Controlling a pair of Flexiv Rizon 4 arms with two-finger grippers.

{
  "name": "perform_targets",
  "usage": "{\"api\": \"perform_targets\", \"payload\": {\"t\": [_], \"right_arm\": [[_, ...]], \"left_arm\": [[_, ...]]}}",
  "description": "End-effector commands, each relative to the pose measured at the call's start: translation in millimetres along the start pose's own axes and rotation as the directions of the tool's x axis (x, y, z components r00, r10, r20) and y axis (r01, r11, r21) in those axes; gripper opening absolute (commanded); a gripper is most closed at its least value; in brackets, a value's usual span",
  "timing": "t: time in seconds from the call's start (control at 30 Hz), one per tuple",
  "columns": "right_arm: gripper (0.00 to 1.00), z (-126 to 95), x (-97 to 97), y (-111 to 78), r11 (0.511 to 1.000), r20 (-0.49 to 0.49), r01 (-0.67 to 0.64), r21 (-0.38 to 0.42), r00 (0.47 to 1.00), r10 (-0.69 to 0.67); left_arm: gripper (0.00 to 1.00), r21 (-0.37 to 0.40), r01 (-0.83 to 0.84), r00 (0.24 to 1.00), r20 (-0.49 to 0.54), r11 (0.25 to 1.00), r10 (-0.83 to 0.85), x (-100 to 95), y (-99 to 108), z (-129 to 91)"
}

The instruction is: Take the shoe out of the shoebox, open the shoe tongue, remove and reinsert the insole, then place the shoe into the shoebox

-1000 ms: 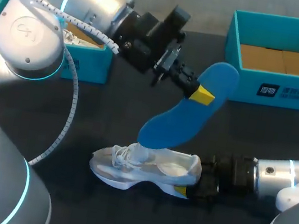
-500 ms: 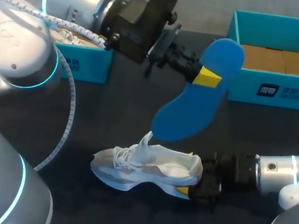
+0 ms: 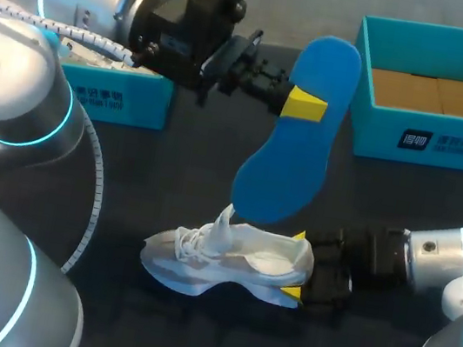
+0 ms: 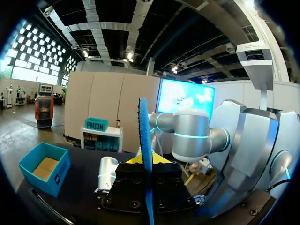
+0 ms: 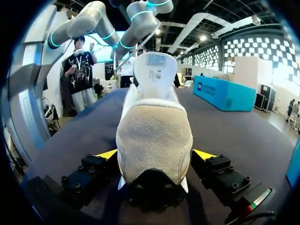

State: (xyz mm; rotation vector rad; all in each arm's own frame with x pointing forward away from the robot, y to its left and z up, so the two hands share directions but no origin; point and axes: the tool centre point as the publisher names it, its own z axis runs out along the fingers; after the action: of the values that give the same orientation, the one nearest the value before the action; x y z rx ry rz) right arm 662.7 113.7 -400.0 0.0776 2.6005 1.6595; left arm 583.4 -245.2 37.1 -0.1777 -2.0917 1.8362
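Head view: the left claw is clamped on the blue insole, which hangs tilted above the white shoe. The right claw grips the shoe's heel on the table. An open box stands behind them.

Left wrist view: the insole stands edge-on between the fingers.

Right wrist view: the shoe's heel fills the claw.

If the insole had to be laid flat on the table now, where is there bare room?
Bare table lies between the left shoebox and the shoe, in front of the shoe, and between the right shoebox and the right arm. Crowded: over the shoe, where the left hand holds the insole, and at its heel, gripped by the right hand.
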Motion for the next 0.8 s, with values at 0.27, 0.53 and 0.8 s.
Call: {"api": "perform_targets", "payload": {"t": [0.27,0.53,0.8], "right_arm": [[1.0,-30,3.0,13.2,0.988,-0.001,0.002,0.157,1.0,-0.002],[1.0,-45,4.9,25.5,0.96,0.004,0.028,0.278,1.0,-0.03],[1.0,-49,4.8,34.2,0.937,-0.007,0.044,0.347,0.999,-0.044]], "left_arm": [[0.0,0.07,0.094,0.996,-0.003,0.993,-0.094,6.9,-32,-11],[0.0,0.07,0.094,0.996,-0.003,0.993,-0.094,6.9,-32,-11],[0.0,0.089,0.099,0.995,-0.007,0.991,-0.099,10.0,-32,-12]]}}
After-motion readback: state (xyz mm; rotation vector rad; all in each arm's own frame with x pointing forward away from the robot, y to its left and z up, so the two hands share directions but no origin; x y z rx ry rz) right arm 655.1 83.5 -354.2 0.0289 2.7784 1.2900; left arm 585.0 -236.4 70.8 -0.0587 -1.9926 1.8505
